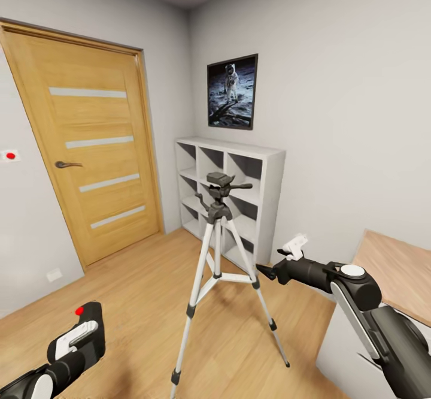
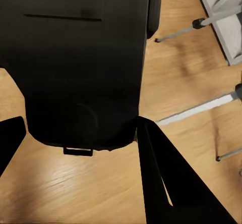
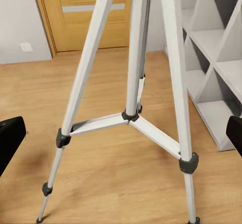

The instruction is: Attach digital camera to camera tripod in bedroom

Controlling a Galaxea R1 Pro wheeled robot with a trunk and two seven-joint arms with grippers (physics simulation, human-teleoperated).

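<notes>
Nearest, at the lower left of the head view, the left gripper point(image 1: 81, 333) carries the digital camera point(image 1: 90, 321), its red button showing on top. In the left wrist view the camera's black body point(image 2: 80, 62) sits between the jaws, which are clenched on it, with one dark fingertip point(image 2: 166, 183) pressed against its side. Below it lies the wood plank floor point(image 2: 75, 188).

At the right, the right gripper point(image 1: 266, 272) points toward the camera tripod point(image 1: 218, 255). The right wrist view shows its fingertips point(image 3: 10, 138) at the two edges with clear space between them, so the jaws are released and grasp nothing.

The tripod stands on the floor in the middle of the bedroom, legs spread, in front of the white cube shelf point(image 1: 263, 165). Its black head point(image 1: 220, 180) with the pan handle is well apart from the camera, higher and farther. A wooden door point(image 1: 90, 147) stands far left, an astronaut picture point(image 1: 232, 91) hangs above the shelf, and a table point(image 1: 398, 273) edge shows near right.

The camera looks rigid, light and smooth-sided, so a firm side grip that leaves its underside free should suit mounting. The tripod seems light and easy to tip; steadying it at the upper column or a leg with the free gripper would probably help.
</notes>
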